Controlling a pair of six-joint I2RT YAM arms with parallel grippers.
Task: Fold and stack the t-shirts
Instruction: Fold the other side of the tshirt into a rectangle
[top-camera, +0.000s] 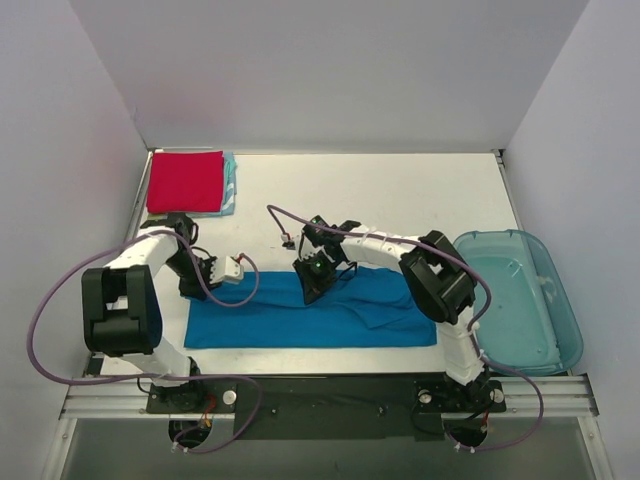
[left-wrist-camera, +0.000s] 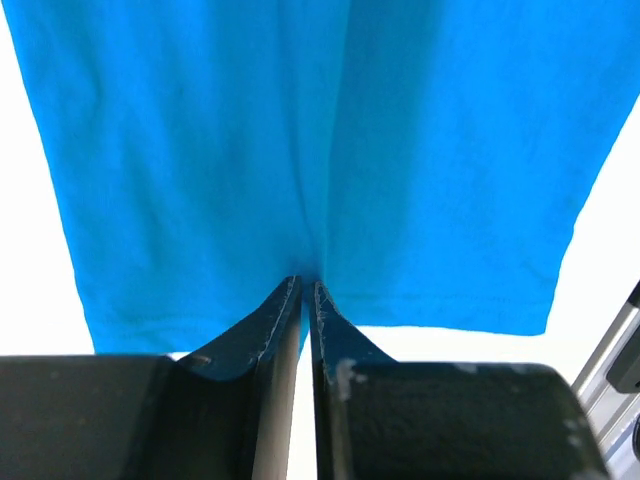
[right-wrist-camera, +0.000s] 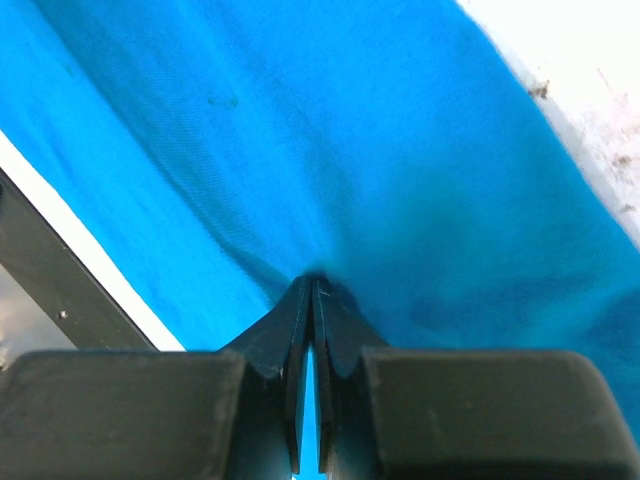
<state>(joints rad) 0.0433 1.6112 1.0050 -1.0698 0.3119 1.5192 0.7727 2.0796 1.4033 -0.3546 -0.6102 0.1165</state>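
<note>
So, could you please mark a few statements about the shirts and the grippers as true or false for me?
1. The left gripper is shut on the blue t-shirt. True.
2. The right gripper hangs open, clear of any cloth. False: it is shut on the blue t-shirt too.
3. The red t-shirt lies folded on top of the light teal t-shirt at the far left corner of the table. True.
4. The blue t-shirt lies inside the bin. False: it is spread on the table, to the left of the bin.
</note>
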